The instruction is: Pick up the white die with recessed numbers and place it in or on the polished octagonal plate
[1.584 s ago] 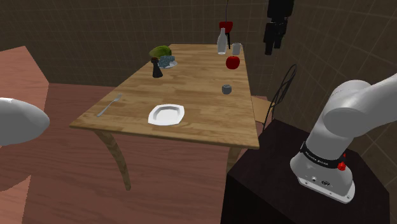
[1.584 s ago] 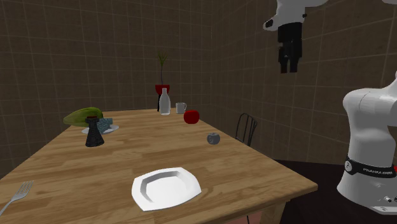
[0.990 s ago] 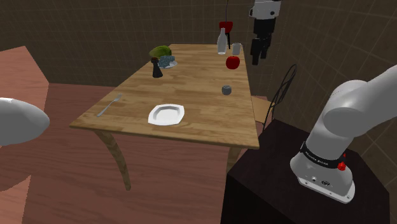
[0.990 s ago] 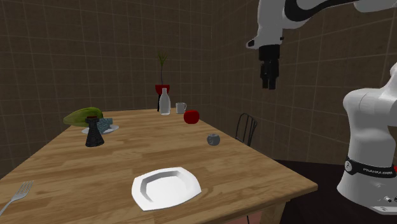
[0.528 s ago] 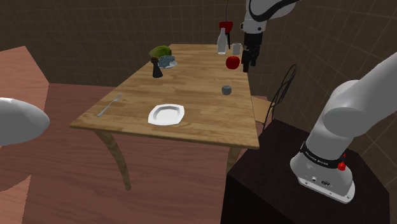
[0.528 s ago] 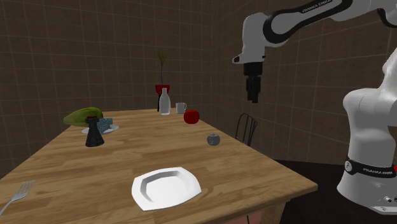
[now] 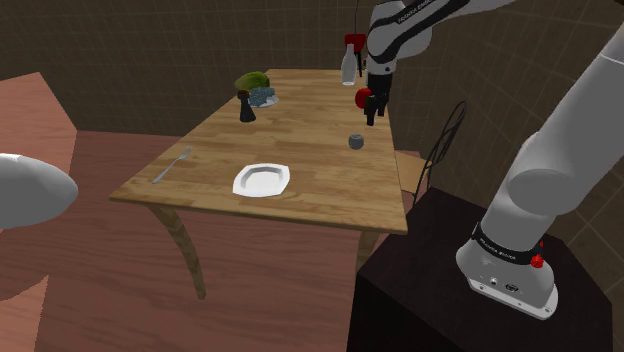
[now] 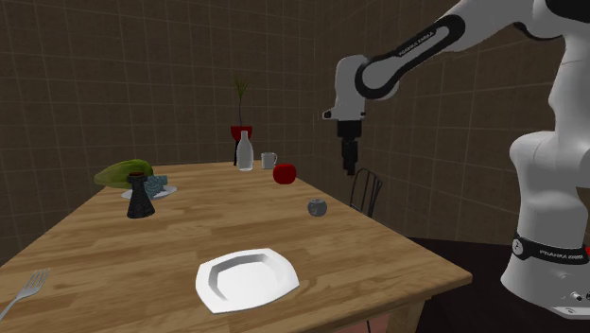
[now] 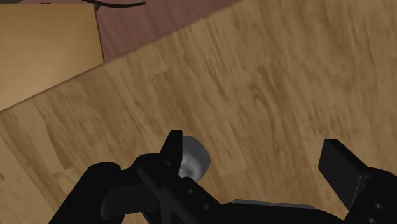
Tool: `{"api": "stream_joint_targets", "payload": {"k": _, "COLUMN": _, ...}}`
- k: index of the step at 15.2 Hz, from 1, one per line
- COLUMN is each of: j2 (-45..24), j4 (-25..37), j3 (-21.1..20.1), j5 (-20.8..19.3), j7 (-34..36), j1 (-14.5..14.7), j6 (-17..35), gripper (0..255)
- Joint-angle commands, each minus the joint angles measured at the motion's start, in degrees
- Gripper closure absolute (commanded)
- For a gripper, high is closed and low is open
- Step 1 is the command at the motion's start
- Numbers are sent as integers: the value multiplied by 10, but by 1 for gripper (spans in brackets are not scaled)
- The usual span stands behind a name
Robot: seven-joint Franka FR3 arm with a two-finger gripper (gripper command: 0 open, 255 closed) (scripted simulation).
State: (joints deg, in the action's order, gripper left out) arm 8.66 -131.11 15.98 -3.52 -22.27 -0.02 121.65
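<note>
The die (image 7: 356, 141) is a small grey rounded cube on the wooden table (image 7: 300, 125), towards the shoulder view's right edge of it. It also shows in the second exterior view (image 8: 317, 206). The white octagonal plate (image 7: 262, 180) (image 8: 247, 279) lies near the table's front edge. My gripper (image 7: 370, 118) (image 8: 351, 168) hangs open above the table, a little above and behind the die, fingers pointing down. In the wrist view the die (image 9: 193, 159) peeks out beside one finger, in the gap of the open gripper (image 9: 253, 145), and nothing is held.
A red object (image 8: 285, 173), a bottle (image 8: 245, 151), a mug (image 8: 269, 160) and a red vase (image 8: 241, 132) stand at the table's far end. A black cone-shaped piece (image 8: 140, 200), a dish with greens (image 8: 128, 174) and a fork (image 8: 26, 289) lie elsewhere. A chair (image 8: 365, 189) stands beside the table.
The arm has swung down and towards the table, bringing the gripper from high up by the wall to just above the die. The fingers stayed open.
</note>
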Motion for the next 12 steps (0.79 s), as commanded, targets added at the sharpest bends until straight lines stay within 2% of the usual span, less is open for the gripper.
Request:
{"api": "stream_joint_targets", "payload": {"k": 1, "j2": -45, "j4": 22, "j3": 8, "j5": 14, "j7": -22, "j1": 0, "j6": 25, "gripper": 0}}
{"api": "stream_joint_targets", "payload": {"k": 9, "j2": -229, "j4": 140, "j3": 12, "j5": 90, "j7": -105, "j1": -20, "j6": 89, "gripper": 0}}
{"api": "stream_joint_targets", "payload": {"k": 12, "j2": -249, "j4": 144, "j3": 8, "j5": 98, "j7": -112, "j1": -24, "j6": 104, "gripper": 0}}
